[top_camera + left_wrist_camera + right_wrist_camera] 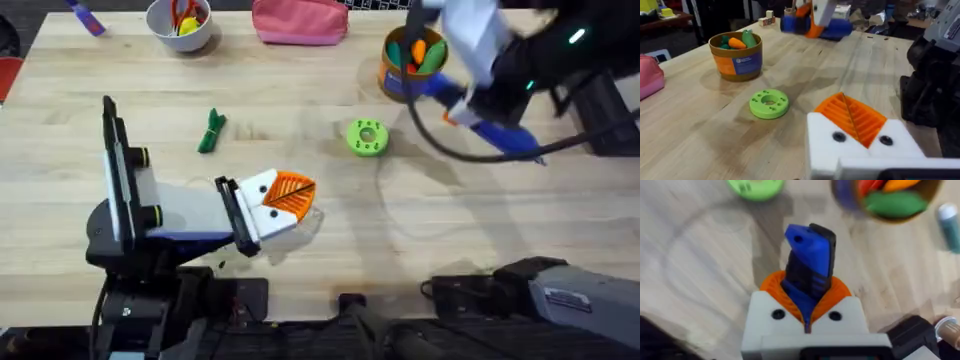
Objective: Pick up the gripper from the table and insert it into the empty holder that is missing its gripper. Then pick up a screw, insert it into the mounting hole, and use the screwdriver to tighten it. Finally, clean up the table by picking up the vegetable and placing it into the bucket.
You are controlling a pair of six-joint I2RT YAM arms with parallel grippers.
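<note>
One ribbed orange-padded right gripper [807,311] clamping blue cylindrical screwdriver [810,262], round bucket [405,62]

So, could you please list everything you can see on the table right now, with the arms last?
Vegetable: one, dark green, lying on the table's left half beyond the left arm.
Ring: one, light green, flat on the table near the middle.
Bucket: one, brown-orange with a blue label, far right of centre, holding orange and green toys.
Bowl: one, white, far left edge, with red and yellow items inside.
Pouch: one, pink, far edge, centre.
Screwdriver: one, blue and black, held above the table by the right gripper.
Table: one, light wood.
Left gripper: white with orange pads, low over the table.
Right gripper: white with orange pads, raised near the bucket.
</note>
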